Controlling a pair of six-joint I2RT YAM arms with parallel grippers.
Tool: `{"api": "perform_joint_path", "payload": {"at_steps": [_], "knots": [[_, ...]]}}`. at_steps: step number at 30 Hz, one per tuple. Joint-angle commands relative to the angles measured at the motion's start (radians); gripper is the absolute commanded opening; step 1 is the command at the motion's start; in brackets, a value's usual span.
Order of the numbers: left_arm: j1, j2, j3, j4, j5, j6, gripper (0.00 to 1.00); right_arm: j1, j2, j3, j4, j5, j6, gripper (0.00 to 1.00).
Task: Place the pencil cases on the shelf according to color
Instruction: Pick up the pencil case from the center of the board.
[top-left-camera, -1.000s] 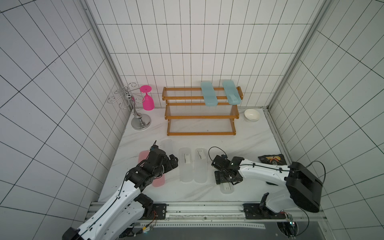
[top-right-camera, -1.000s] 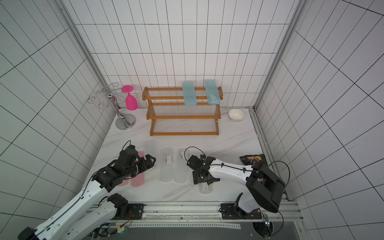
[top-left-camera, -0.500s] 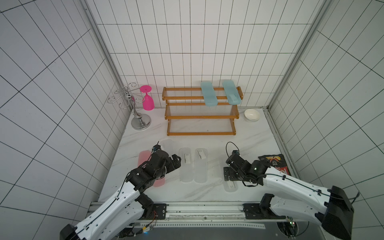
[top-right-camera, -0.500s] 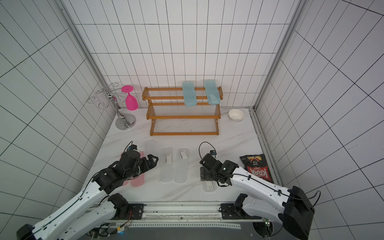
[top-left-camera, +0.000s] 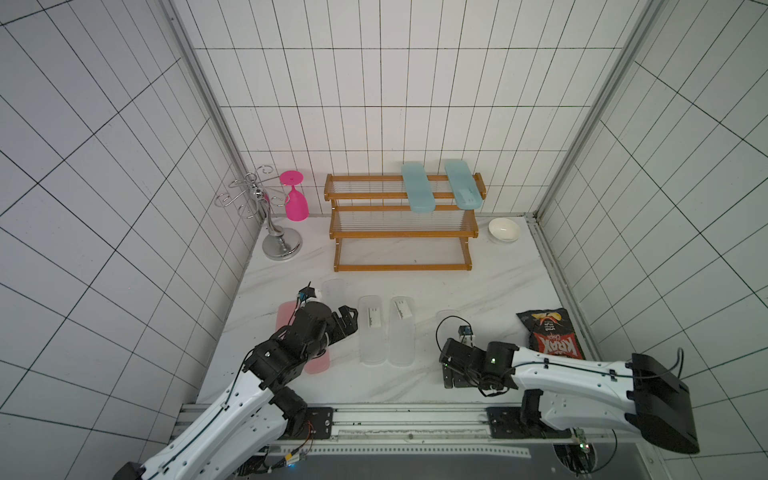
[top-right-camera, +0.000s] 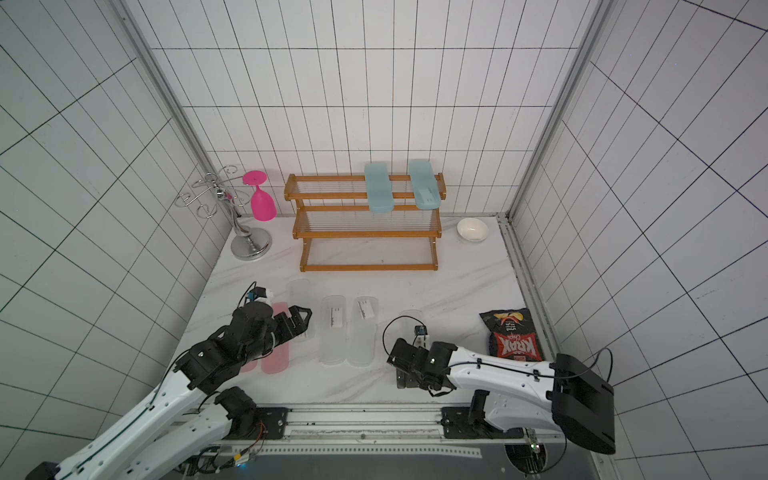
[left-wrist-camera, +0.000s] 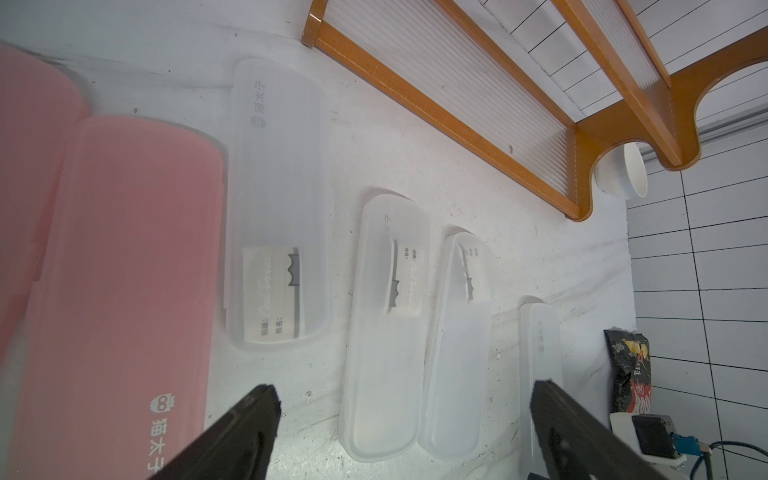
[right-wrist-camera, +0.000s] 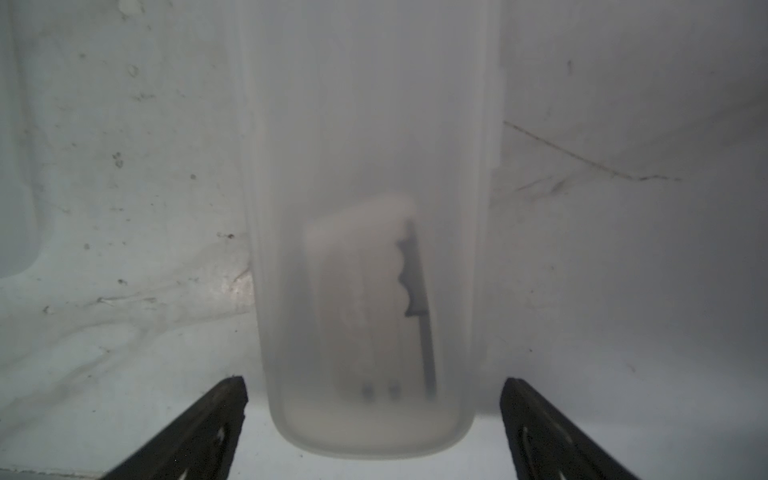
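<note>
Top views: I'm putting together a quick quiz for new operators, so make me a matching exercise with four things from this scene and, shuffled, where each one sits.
Things
1. light blue pencil cases
2. pink pencil cases
3. white bowl
4. pink glass

Places
A. hanging upside down on the silver stand
B. flat on the table, beside the clear pencil cases
C. across the top tier of the shelf
D. on the table by the shelf's end

Pairs: 1-C, 2-B, 3-D, 4-A
</note>
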Motion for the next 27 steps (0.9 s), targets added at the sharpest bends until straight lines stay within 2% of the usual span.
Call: {"api": "perform_joint_path", "payload": {"at_steps": [1, 11, 18, 23, 27], "knots": [[-0.002, 0.001, 0.029, 0.002, -0.004, 0.013, 0.98, 0.011, 0.029, 0.03, -0.019, 0.028, 0.043, 0.98], [-0.004, 0.002, 0.056, -0.025, -0.014, 0.016, 0.98, 0.012, 0.098, 0.032, 0.045, 0.026, 0.01, 0.94], [-0.003, 0.012, 0.079, -0.063, -0.043, -0.004, 0.98, 0.015, 0.065, 0.022, 0.028, 0.045, 0.023, 0.85], [-0.004, 0.0, 0.119, -0.137, -0.054, 0.017, 0.98, 0.072, 0.005, 0.058, -0.101, 0.161, 0.067, 0.76], [-0.004, -0.03, 0.131, -0.14, -0.063, 0.009, 0.98, 0.086, -0.059, 0.099, -0.195, 0.211, 0.073, 0.76]]}}
